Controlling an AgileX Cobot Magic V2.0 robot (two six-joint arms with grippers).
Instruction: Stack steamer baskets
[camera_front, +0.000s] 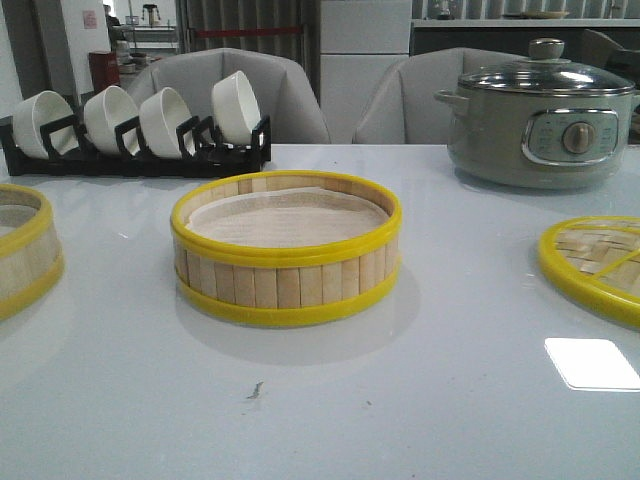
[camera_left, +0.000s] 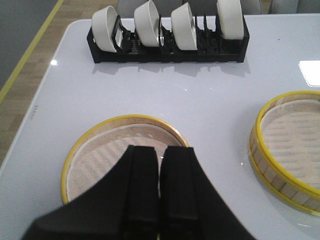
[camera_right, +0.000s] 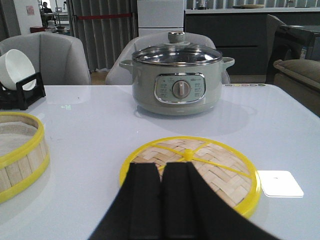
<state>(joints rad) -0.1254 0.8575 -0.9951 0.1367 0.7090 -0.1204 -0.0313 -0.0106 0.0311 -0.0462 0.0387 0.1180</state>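
One steamer basket (camera_front: 286, 250) with yellow rims and a white paper liner stands in the middle of the table. A second steamer basket (camera_front: 22, 250) sits at the left edge, partly cut off. In the left wrist view my left gripper (camera_left: 161, 150) is shut and empty, above this second basket (camera_left: 100, 155); the middle basket (camera_left: 287, 145) shows to its side. In the right wrist view my right gripper (camera_right: 161, 167) is shut and empty, above the woven bamboo lid (camera_right: 220, 170); the middle basket (camera_right: 20, 152) is off to the side. Neither gripper shows in the front view.
A grey-green electric pot (camera_front: 540, 120) with a glass lid stands at the back right. A black rack with white bowls (camera_front: 135, 130) stands at the back left. The woven lid (camera_front: 595, 265) lies at the right edge. A bright light patch (camera_front: 592, 362) is near the front right.
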